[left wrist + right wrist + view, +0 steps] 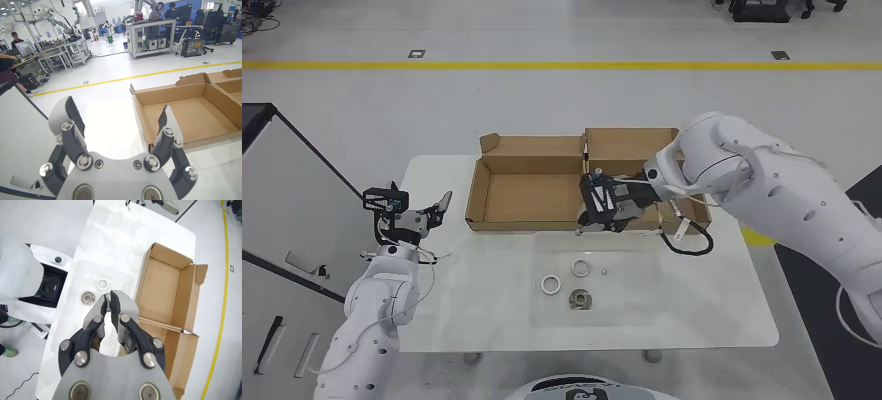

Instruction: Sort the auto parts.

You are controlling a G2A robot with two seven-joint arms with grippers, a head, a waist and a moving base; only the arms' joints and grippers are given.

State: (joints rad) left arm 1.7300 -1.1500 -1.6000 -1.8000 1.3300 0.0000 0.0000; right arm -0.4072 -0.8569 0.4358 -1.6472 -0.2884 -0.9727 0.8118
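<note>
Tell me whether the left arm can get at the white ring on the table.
Probably yes. The left gripper is open and empty, and only bare table lies between it and the white ring. The right gripper, shut on a bolt, is off by the cardboard boxes.

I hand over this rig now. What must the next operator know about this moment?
Right gripper: shut on a bolt, held above the table by the boxes' front edge.
Left gripper: open, empty, at the table's left side.
On the table in front of the boxes: white ring, second ring, metal disc.
Done: the bolt is lifted. The left box is empty; the right box is mostly hidden by the arm.
Left: place the bolt, then sort the parts on the table.
</note>
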